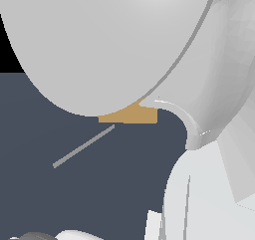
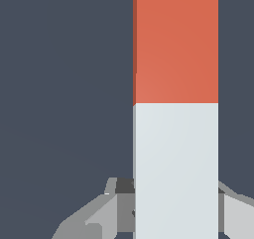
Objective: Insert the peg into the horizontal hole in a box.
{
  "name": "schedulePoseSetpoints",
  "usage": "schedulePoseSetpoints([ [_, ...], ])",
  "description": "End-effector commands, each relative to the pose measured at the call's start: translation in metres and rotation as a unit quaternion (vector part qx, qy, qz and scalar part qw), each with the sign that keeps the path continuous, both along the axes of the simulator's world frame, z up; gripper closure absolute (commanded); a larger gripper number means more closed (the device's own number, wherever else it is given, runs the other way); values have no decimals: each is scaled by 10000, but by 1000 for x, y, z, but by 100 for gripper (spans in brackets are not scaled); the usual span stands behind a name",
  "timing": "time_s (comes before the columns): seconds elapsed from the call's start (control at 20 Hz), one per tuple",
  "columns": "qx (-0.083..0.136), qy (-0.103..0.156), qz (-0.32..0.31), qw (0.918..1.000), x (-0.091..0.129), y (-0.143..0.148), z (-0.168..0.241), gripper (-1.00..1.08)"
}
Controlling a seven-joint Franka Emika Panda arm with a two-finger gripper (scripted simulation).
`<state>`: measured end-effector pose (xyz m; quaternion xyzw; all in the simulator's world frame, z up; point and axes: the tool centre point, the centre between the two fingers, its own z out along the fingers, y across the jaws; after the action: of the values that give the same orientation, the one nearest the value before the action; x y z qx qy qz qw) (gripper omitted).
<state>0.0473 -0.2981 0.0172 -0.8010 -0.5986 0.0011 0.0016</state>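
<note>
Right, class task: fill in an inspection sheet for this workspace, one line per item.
Surface: floor, plain dark grey-blue.
Job's things: peg lies between the fingers; box mostly hidden behind the arm; hole not visible.
Clutter: thin grey streak on the floor, unidentified.
Grippers: gripper flanks the peg's pale half; grip unclear.
Cables: nothing seen.
Surroundings: black background.

Peg (image 2: 175,104) between pincer (image 2: 173,208) fingers
</note>
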Motion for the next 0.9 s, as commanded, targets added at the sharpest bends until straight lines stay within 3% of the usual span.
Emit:
schedulePoseSetpoints([
  [0.0, -4, -16, 40, 10000, 1, 8, 4, 108],
  [0.4, -3, -17, 261, 9997, -2, 57, 21, 108],
  [0.85, -4, -18, 723, 9974, -13, 160, 56, 108],
])
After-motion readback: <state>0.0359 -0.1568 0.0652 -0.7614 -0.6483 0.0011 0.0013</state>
